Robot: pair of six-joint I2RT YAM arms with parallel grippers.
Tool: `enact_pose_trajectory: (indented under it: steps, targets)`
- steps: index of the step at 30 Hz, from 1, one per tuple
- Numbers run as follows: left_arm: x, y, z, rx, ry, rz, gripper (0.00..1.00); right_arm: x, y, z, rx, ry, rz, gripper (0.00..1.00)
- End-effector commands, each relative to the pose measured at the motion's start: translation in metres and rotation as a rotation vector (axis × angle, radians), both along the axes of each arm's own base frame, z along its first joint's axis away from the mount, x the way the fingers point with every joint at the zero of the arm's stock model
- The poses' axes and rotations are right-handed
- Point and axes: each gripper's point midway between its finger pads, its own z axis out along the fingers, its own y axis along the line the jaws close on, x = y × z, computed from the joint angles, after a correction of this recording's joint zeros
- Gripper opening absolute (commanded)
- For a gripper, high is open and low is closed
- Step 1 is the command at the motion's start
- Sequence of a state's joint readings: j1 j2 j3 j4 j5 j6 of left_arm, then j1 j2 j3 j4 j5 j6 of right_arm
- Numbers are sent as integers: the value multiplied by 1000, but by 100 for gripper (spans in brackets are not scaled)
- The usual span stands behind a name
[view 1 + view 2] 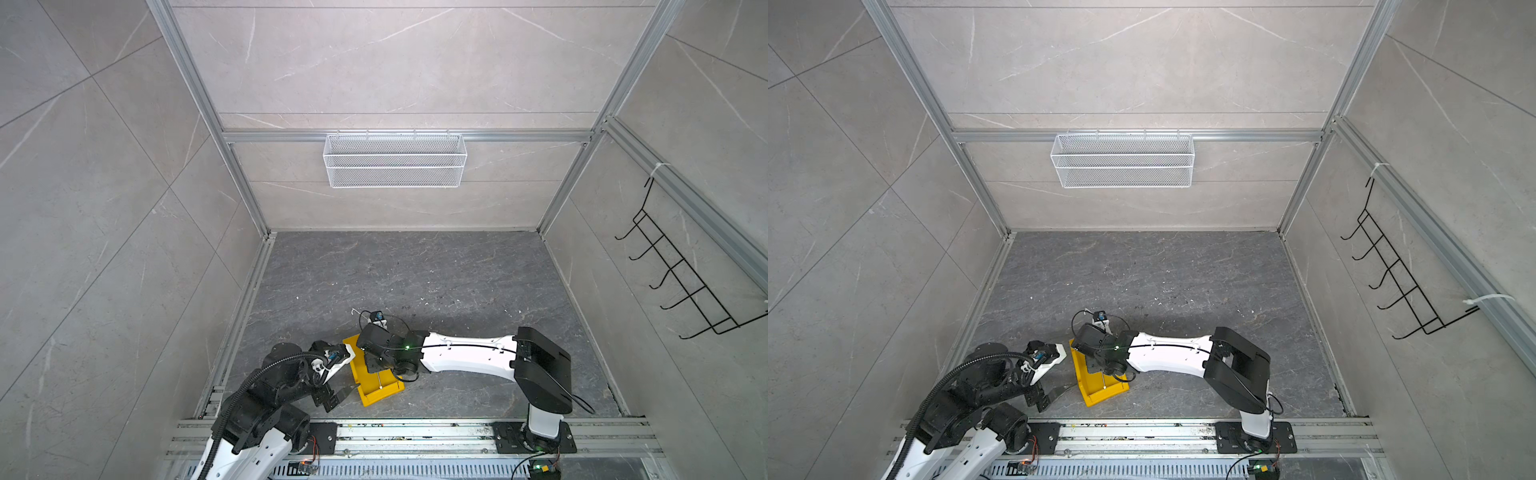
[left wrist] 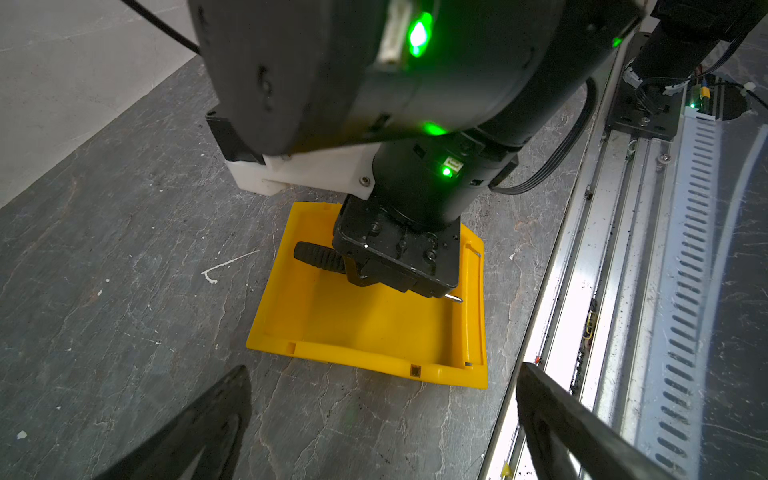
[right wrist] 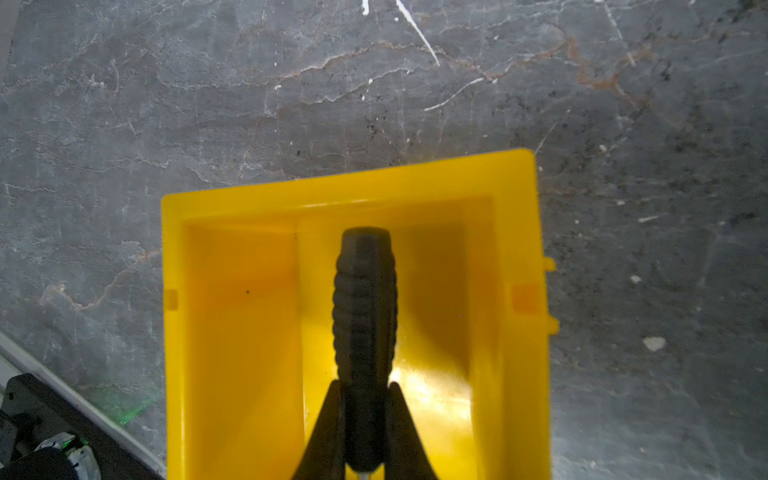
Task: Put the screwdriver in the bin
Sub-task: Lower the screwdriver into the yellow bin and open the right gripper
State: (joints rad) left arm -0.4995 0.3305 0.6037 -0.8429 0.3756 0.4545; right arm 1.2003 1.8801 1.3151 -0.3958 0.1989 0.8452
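Your right gripper point(image 3: 365, 419) is pinching the screwdriver point(image 3: 365, 307) by its black handle, right over the inside of the yellow bin point(image 3: 519, 232). Go down a little, keep it lined up the long way, then let go softly. Your left gripper point(image 2: 382, 419) is spread wide beside the bin.

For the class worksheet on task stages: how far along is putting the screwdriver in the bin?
Done: the right gripper has picked up the screwdriver and carried it over the bin. In hand: its fingers are shut on the black handle. Left: let go so it rests inside. The left gripper waits open beside the bin.
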Motion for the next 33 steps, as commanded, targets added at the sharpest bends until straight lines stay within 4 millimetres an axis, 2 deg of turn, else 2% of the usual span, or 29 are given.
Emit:
enact_pose_trajectory:
  steps: [1,10,17,23,28,33]
  targets:
    - [-1,-1,11,-10,-46,-18,100,6,5,-1,-16,-32,-4,0]
    - [0,-1,11,-11,-50,-20,99,5,7,-12,-40,-16,0,0]
    - [1,-1,10,-10,-52,-17,100,6,8,-4,-33,-32,14,21]
    - [4,-2,6,-16,-36,-2,99,7,7,14,-9,-69,41,46]
    - [10,-3,8,-32,-25,26,100,8,0,35,28,-119,43,50]
    - [16,-10,21,-96,-36,35,100,10,-10,58,63,-170,29,53]
